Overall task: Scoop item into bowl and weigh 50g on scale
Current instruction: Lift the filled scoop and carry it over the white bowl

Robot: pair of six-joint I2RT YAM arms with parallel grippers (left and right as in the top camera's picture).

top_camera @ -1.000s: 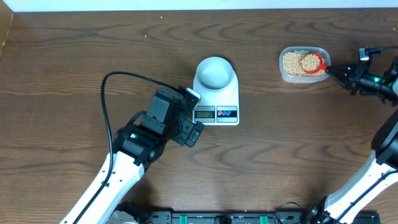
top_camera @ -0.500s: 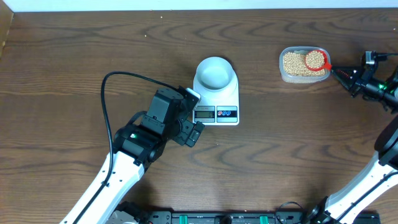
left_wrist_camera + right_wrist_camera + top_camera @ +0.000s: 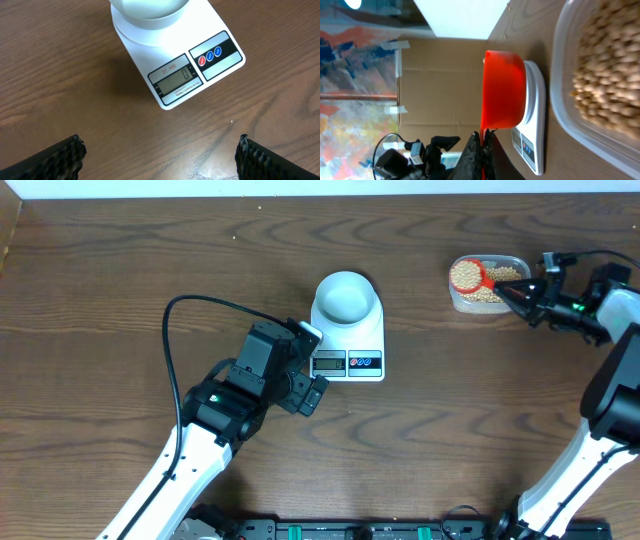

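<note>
The pale bowl (image 3: pixel 346 295) stands empty on the white scale (image 3: pixel 350 362). In the left wrist view the scale's display (image 3: pixel 175 81) reads 0. The beige beans (image 3: pixel 495 288) lie in a clear tub (image 3: pixel 512 262) at the far right. My right gripper (image 3: pixel 522 293) is shut on the handle of a red scoop (image 3: pixel 466 275). The scoop is full of beans and is held over the tub's left end. In the right wrist view the scoop (image 3: pixel 502 90) hangs beside the tub (image 3: pixel 560 95). My left gripper (image 3: pixel 313 365) is open and empty just left of the scale's front edge.
The left arm's black cable (image 3: pixel 180 330) loops over the table to the left of the scale. A white wall edge (image 3: pixel 300 188) runs along the table's far side. Bare wood lies between the scale and the tub.
My right gripper has moved left, carrying the bean-filled scoop from the tub's right part to over its left end. The left arm has not moved.
</note>
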